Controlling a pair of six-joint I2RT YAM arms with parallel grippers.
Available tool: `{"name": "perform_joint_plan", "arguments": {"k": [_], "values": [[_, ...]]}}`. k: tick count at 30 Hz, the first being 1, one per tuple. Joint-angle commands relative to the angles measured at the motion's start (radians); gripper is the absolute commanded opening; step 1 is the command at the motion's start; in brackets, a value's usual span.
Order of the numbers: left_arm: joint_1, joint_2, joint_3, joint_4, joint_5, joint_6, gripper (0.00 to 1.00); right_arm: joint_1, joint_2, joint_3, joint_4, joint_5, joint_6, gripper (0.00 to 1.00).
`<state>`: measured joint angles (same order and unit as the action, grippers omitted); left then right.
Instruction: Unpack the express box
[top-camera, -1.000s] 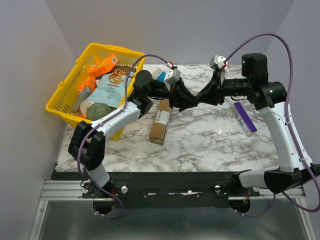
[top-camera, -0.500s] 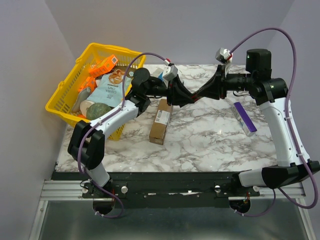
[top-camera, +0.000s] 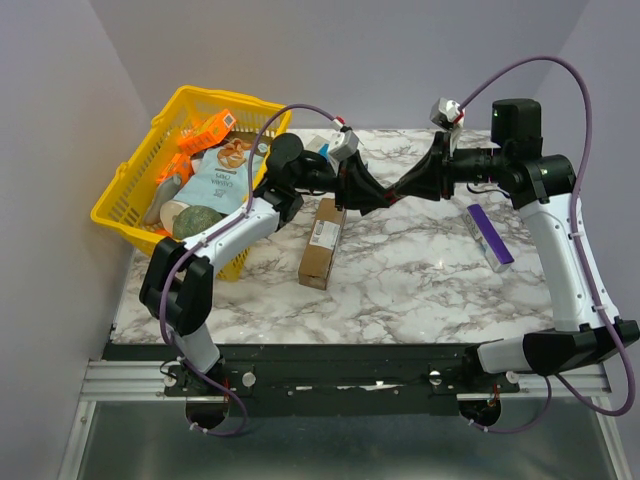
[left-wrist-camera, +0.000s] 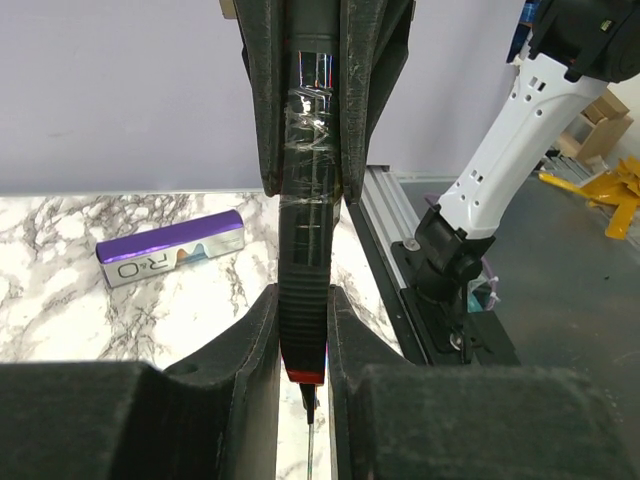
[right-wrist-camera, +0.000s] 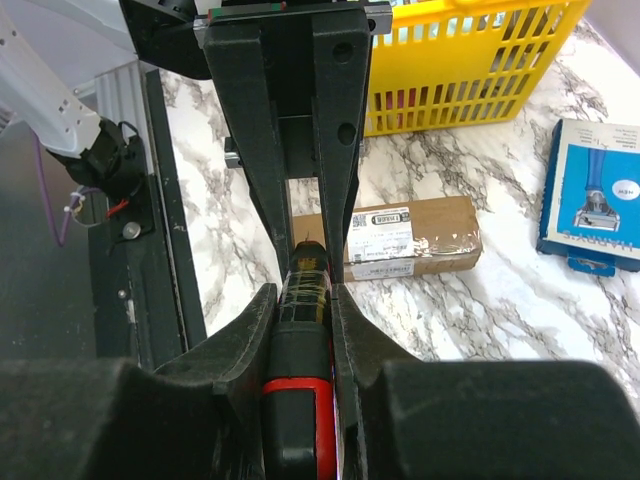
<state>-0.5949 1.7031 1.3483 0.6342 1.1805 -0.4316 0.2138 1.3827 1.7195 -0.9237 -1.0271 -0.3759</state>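
The yellow basket (top-camera: 135, 155) sat on the marble table (top-camera: 420, 280), holding a pale-blue snack bag (top-camera: 222, 175), an orange pack (top-camera: 210, 130) and a round green thing (top-camera: 200, 222). Just right of the basket lay a blue-and-white box (right-wrist-camera: 595, 195); well right of the basket, a purple bar (top-camera: 490, 233).

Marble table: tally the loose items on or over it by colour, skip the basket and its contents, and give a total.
Brown: 1, the express box
Purple: 1, the flat bar
Blue-and-white: 1, the small box
Black: 1, the black stick, clamped in the air by the left tool and the right tool
Total: 4
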Motion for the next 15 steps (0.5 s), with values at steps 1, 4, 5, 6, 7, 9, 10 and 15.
{"name": "perform_joint_plan", "arguments": {"k": [1,4,5,6,7,9,10,15], "values": [[-0.014,0.016,0.038,0.035,0.007,0.008,0.0,0.01,0.009,0.015,-0.03,-0.031,-0.006,0.24],[-0.017,0.017,0.037,0.044,0.002,0.004,0.0,0.013,0.018,0.02,-0.032,-0.036,0.006,0.29],[-0.017,0.018,0.037,0.045,0.001,0.004,0.0,0.015,0.019,0.019,-0.038,-0.042,0.008,0.32],[-0.017,0.018,0.037,0.044,-0.001,0.004,0.0,0.015,0.021,0.018,-0.044,-0.044,0.0,0.34],[-0.017,0.018,0.035,0.045,-0.002,0.004,0.0,0.016,0.027,0.022,-0.05,-0.048,-0.004,0.31],[-0.017,0.018,0.034,0.045,-0.007,0.002,0.0,0.018,0.035,0.032,-0.085,-0.06,-0.038,0.15],[-0.017,0.017,0.032,0.047,-0.008,0.004,0.0,0.018,0.042,0.037,-0.098,-0.062,-0.049,0.06],[-0.002,0.007,0.017,0.036,-0.054,0.008,0.0,0.016,0.036,0.054,-0.107,0.038,0.002,0.0]]}}
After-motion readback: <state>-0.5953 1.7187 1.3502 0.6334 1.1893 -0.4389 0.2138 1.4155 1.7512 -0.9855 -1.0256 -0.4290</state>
